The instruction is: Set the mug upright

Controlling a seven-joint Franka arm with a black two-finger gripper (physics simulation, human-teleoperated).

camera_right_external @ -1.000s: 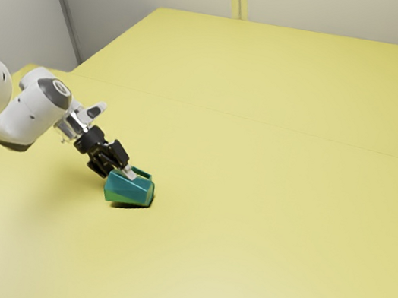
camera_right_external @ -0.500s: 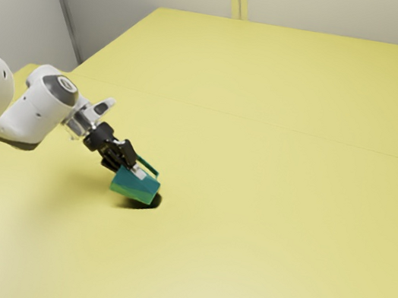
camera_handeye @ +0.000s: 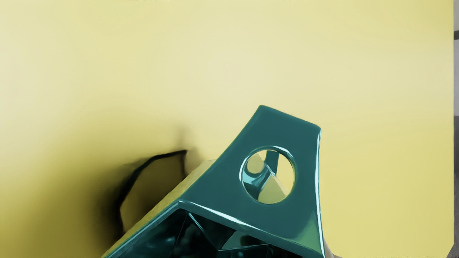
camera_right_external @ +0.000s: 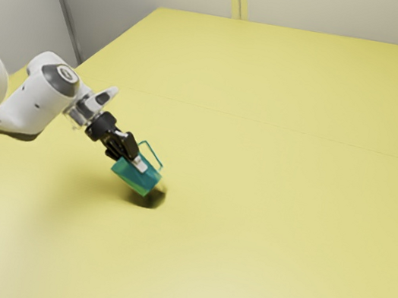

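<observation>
In the exterior view my gripper (camera_right_external: 135, 155) is shut on the teal mug (camera_right_external: 135, 176), one pale fingertip lying against its side. The mug hangs tilted just above the table, with its shadow underneath. Its thin handle stands out on the side away from the table. From the wrist, the mug's teal handle (camera_handeye: 287, 222) with a round hole rises beside the dark open mouth of the faceted body. Most of the body is cut off there.
The yellow table (camera_right_external: 262, 230) spreads around the mug, and its edge shows toward the exterior view's right. A pale wall (camera_right_external: 346, 13) stands behind it.
My hand has risen and turned, carrying the mug up off the table. The mug has gone from lying on its side to a steeper tilt, and its shadow has separated from it.
</observation>
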